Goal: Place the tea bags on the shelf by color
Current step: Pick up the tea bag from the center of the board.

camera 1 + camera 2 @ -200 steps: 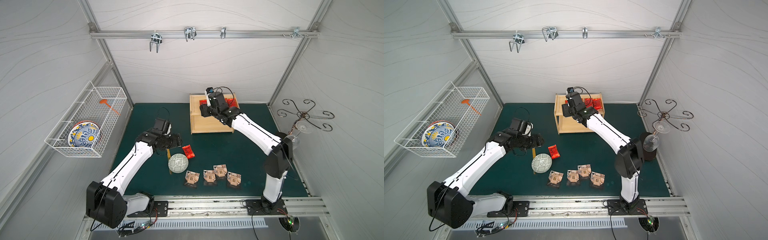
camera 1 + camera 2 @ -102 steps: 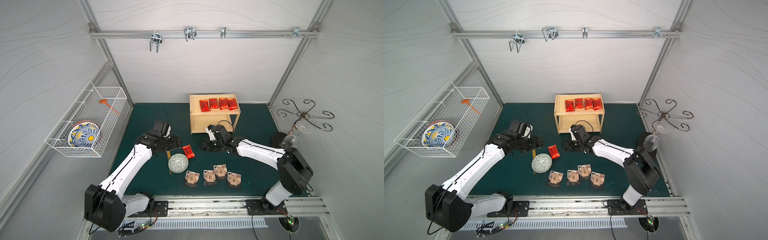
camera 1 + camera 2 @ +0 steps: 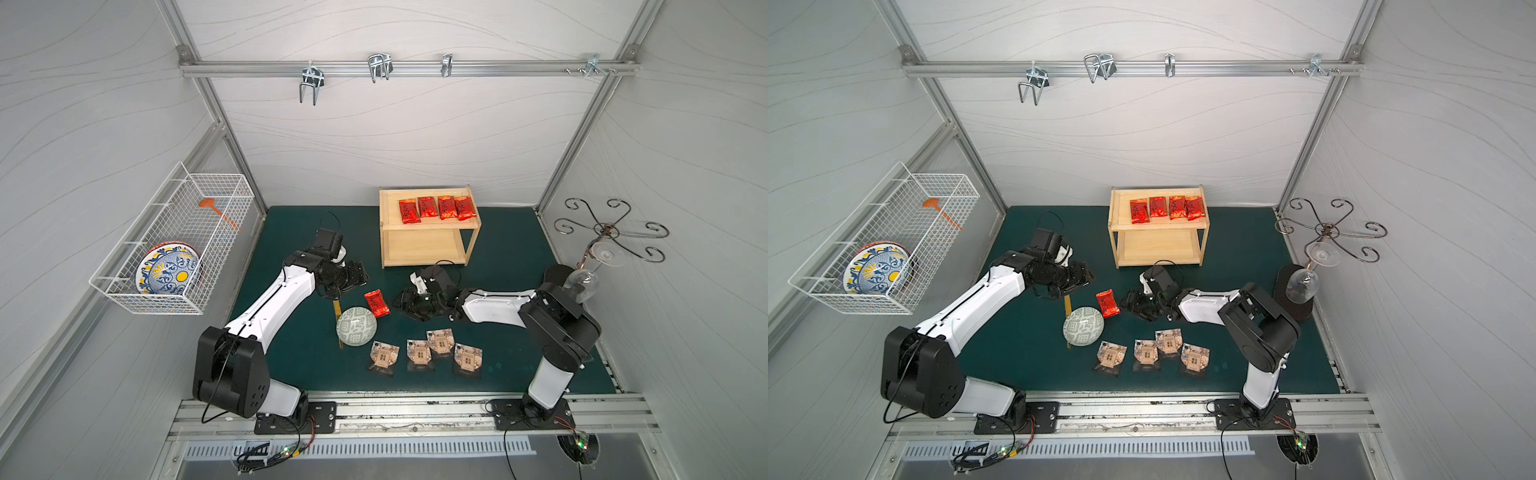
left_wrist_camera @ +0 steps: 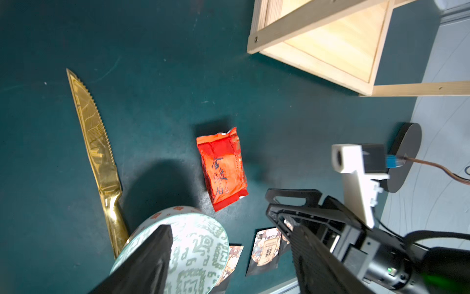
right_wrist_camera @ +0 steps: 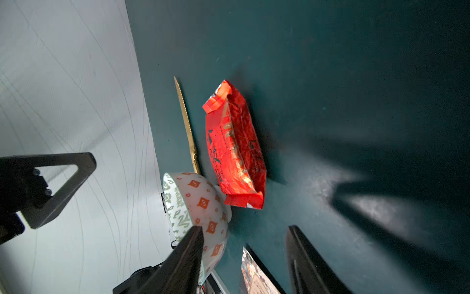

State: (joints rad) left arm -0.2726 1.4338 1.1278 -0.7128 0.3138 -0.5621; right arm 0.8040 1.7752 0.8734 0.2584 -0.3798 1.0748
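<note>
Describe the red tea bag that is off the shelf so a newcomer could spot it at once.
Find the pale wooden shelf at the back of the green mat, then come forward to the green-patterned bowl. The red tea bag lies on the mat beside that bowl. It is the only red packet off the shelf; the other four line the top board.

1. White panel walls point(image 3: 395, 137) with faint wavy grey lines close the cell in on three sides, evenly lit.
2. Aluminium posts point(image 3: 582, 137) run up the corners. A cross rail point(image 3: 249, 68) along the back carries metal hooks point(image 3: 379, 68).
3. A dark green mat point(image 3: 511, 249) covers the desk.
4. A white wire basket point(image 3: 174, 249) hangs on one side wall, holding a blue-and-yellow plate point(image 3: 168, 272) and an orange utensil point(image 3: 216, 210).
5. Opposite stands a black curled-wire rack point(image 3: 609, 228) with a clear glass point(image 3: 582, 284) hanging from it.
6. A metal track point(image 3: 415, 409) edges the near side.
</note>
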